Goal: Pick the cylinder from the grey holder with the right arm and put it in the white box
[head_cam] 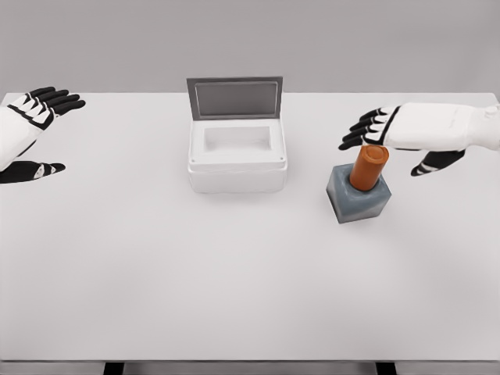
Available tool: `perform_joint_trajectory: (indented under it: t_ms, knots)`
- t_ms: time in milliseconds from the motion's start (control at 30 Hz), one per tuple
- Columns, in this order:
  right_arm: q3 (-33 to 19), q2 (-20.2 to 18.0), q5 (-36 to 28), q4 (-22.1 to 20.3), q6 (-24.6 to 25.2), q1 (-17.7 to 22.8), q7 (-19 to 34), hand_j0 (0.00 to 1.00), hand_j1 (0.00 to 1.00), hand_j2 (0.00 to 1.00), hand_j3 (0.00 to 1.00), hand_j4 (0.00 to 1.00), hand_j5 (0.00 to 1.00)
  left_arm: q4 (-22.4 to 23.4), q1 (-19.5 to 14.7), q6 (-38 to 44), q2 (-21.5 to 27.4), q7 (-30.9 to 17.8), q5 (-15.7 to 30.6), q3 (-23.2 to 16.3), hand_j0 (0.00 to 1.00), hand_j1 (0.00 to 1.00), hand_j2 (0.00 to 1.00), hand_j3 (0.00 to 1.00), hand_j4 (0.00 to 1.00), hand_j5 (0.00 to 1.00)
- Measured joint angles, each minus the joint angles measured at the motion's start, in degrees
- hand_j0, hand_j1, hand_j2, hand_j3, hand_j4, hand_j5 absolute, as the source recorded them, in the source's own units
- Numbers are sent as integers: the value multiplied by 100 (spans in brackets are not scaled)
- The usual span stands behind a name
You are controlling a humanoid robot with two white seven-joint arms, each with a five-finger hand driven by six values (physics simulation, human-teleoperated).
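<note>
You've got the right hand (391, 137) coming in from the right edge, palm roughly down, fingers (361, 133) stretched out toward the left and spread wide, holding nothing; thumb (431, 165) hangs lower on the near side. Just below and a bit in front of those fingertips sits the orange cylinder (369, 167), tilted, top leaning to the right, bottom end sunk in the grey holder (358, 197). Cylinder top looks v. close to the underside of the fingers, but you can't tell from this view whether they touch; no finger wraps it. Holder is directly under the hand, resting on the white table (234, 289). To the left of the right hand, well apart from it, is the white box (237, 166), lid (234, 98) standing upright at its back edge, inside showing bare white. Box sits approx. between the two hands, closer to the right one's fingertips than to the left. Left hand (31, 117) is far off at the left edge, fingers extended and relaxed, gripping nothing, thumb (35, 169) down near the table.
</note>
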Motion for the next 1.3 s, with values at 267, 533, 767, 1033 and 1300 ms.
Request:
perform_joint_trajectory:
  t_ms: [267,533,767,1033,1300]
  knots:
    - [262,200,17,149,-21,-149,-1,100,100,100,100,100,100,4,0,0,3,-8,-13,5,100,100,100,100,100,100]
    - [510,341,128,433,-91,-167,0,100,100,100,100,100,100,7,0,0,0,-9,-57,6,100,100,100,100,100,100]
    - [539,385,140,589,-118,-193,0,100,100,100,100,100,100,7,0,0,0,-9,-70,6,100,100,100,100,100,100]
    - [542,442,171,753,-138,-237,0,97,97,97,97,97,97,7,0,0,-4,-9,-69,6,100,100,100,100,100,100]
    - [581,457,176,781,-142,-237,-1,64,64,64,64,64,64,7,0,0,-15,-9,-68,6,100,100,100,100,100,100]
